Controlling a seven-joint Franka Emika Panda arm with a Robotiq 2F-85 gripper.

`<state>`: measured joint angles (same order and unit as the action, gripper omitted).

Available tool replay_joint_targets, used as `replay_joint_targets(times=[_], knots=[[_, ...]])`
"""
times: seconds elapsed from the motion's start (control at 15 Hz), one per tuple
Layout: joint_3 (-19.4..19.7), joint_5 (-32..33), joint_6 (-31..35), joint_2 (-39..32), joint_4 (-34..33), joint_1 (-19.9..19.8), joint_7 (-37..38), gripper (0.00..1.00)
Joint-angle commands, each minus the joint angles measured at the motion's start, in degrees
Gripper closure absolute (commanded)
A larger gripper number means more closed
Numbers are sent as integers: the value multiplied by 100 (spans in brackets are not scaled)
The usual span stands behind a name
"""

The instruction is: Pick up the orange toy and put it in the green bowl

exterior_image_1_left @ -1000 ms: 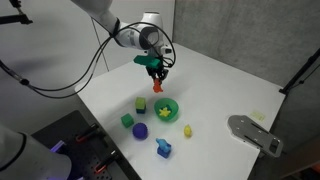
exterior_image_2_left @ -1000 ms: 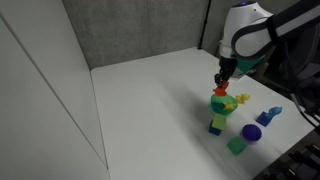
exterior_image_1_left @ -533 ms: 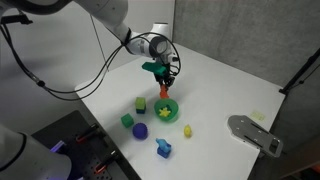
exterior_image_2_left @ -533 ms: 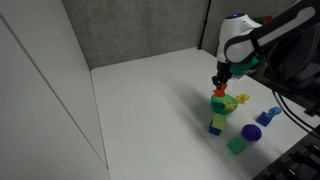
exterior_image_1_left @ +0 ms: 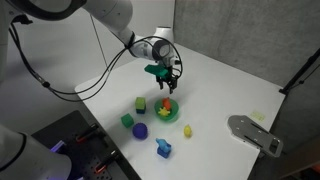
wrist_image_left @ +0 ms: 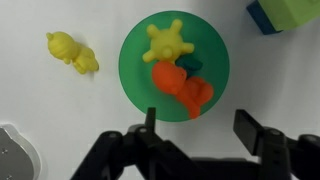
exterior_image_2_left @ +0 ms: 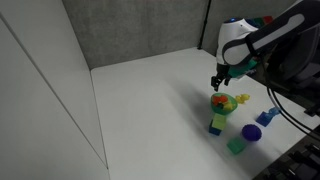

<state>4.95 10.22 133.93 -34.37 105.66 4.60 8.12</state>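
The orange toy [wrist_image_left: 180, 88] lies inside the green bowl [wrist_image_left: 135, 70], beside a yellow spiky toy [wrist_image_left: 166, 42] and a small teal piece. My gripper [wrist_image_left: 198, 118] hangs open above the bowl, with nothing between its fingers. In both exterior views the gripper [exterior_image_1_left: 165, 80] [exterior_image_2_left: 219, 82] hovers above the bowl [exterior_image_1_left: 172, 114] [exterior_image_2_left: 226, 105], and the orange toy [exterior_image_1_left: 161, 103] [exterior_image_2_left: 218, 99] shows inside it, apart from the fingers.
A small yellow toy [wrist_image_left: 72, 52] lies on the white table beside the bowl. A light green block [exterior_image_1_left: 140, 104], a dark green cube [exterior_image_1_left: 127, 121], a purple ball [exterior_image_1_left: 141, 130] and a blue toy [exterior_image_1_left: 163, 148] stand nearby. A grey object [exterior_image_1_left: 255, 135] sits at the table's edge.
The gripper carried the orange toy over the bowl, then opened. The toy has dropped from the fingers into the bowl.
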Motion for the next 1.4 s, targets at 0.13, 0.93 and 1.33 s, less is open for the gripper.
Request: replay_joint_targets(times=[0.13, 0.93, 1.33], knots=[[-40, 1, -332, 396, 270, -62, -82, 0], [-93, 84, -618, 2101, 2079, -169, -471, 0], [-258, -101, -1348, 3242, 2656, -246, -858, 0]])
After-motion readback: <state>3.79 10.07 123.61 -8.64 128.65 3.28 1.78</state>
